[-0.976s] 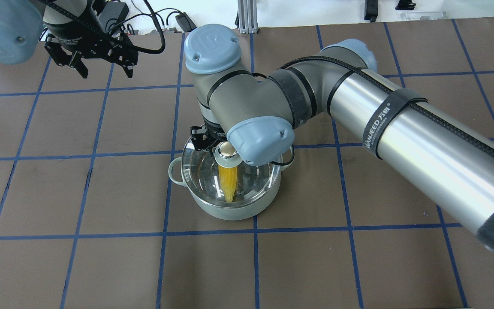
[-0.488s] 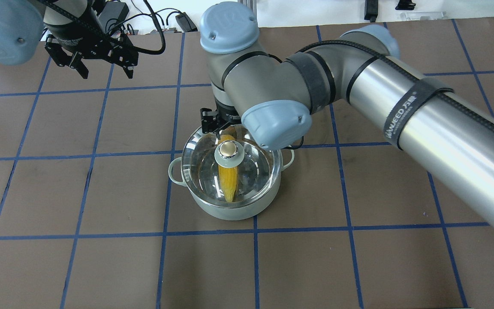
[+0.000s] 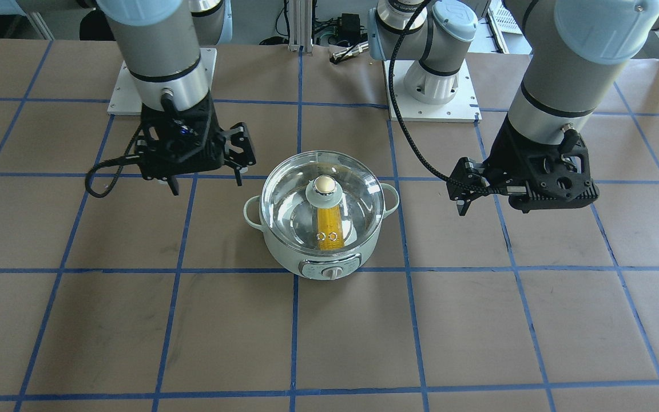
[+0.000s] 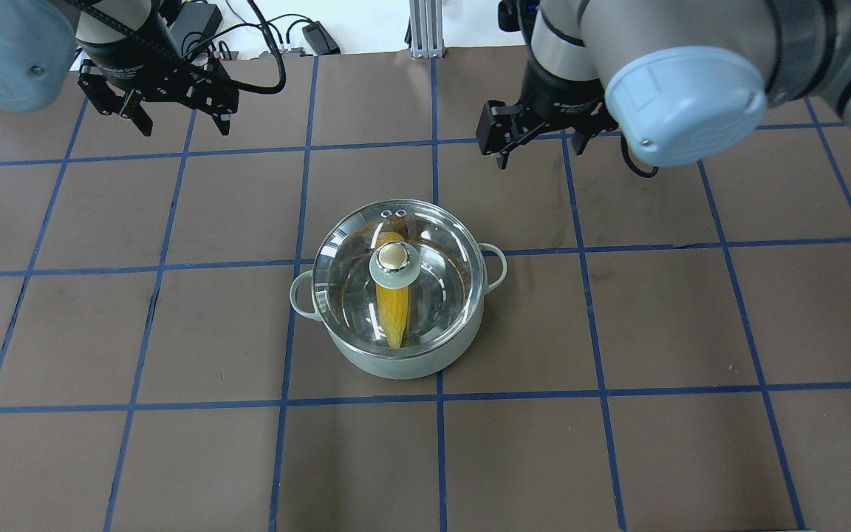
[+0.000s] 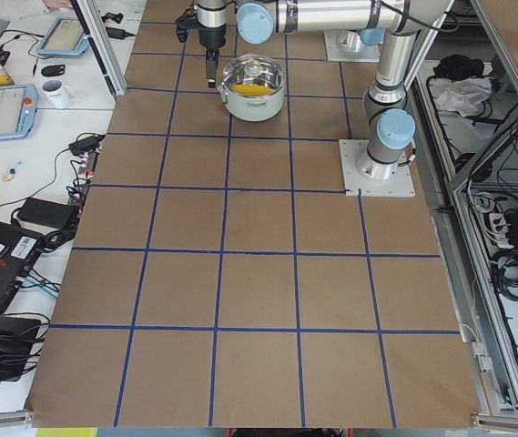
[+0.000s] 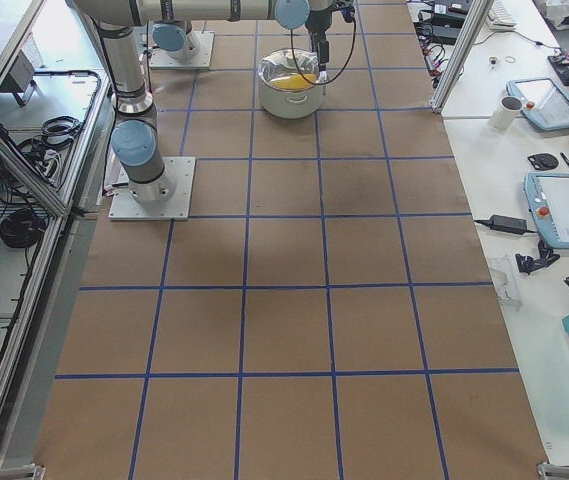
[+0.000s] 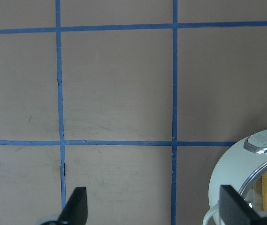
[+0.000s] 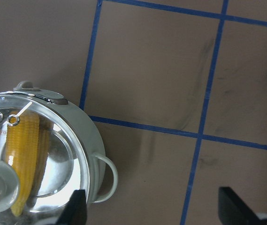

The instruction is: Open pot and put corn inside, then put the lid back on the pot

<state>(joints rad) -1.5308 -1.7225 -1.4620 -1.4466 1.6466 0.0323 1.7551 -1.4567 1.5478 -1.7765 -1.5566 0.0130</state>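
The mint-green pot [image 4: 396,362] stands mid-table with the glass lid [image 4: 440,295] seated on it. The yellow corn [image 4: 394,314] lies inside, seen through the glass. My right gripper [image 4: 540,151] is open and empty, above the table beyond the pot and to its right. My left gripper [image 4: 184,124] is open and empty at the far left. In the front view the pot [image 3: 284,257], lid [image 3: 289,200] and corn [image 3: 329,226] sit between my right gripper [image 3: 207,184] and left gripper [image 3: 464,200]. The right wrist view shows the lid [image 8: 53,159] and corn [image 8: 23,150] at lower left.
The table is brown with a blue tape grid. The arm base plates [image 3: 432,109] sit at the robot side of the table. Cables and a power adapter [image 4: 307,33] lie past the far edge. The left wrist view shows the pot's control panel [image 7: 260,140] at lower right.
My right gripper has let go of the lid knob and pulled away from the pot, up and to the far right. The lid stays on the pot. The left arm has not moved.
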